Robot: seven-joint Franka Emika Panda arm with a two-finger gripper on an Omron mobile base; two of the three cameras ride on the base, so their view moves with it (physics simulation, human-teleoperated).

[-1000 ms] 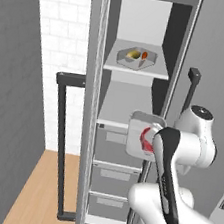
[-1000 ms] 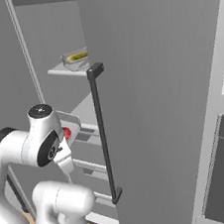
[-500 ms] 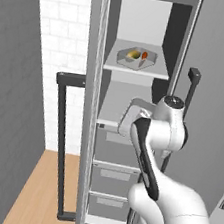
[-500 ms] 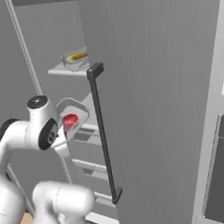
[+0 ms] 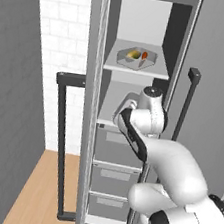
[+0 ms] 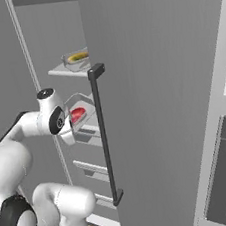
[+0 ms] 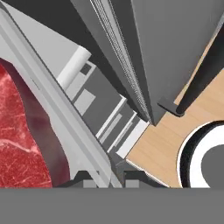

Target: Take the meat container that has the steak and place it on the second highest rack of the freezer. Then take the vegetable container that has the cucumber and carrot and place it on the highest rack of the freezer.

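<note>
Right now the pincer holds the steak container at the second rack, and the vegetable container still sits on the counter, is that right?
Not quite: the vegetable container sits on the top rack, as the left base view shows. The pincer does hold the steak container at the second rack.

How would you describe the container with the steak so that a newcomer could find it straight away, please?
Look into the open freezer, at the second shelf down, where the gripper holds a clear container by its rim. It has a red steak inside, unlike the container one shelf higher, which holds vegetables.
</note>
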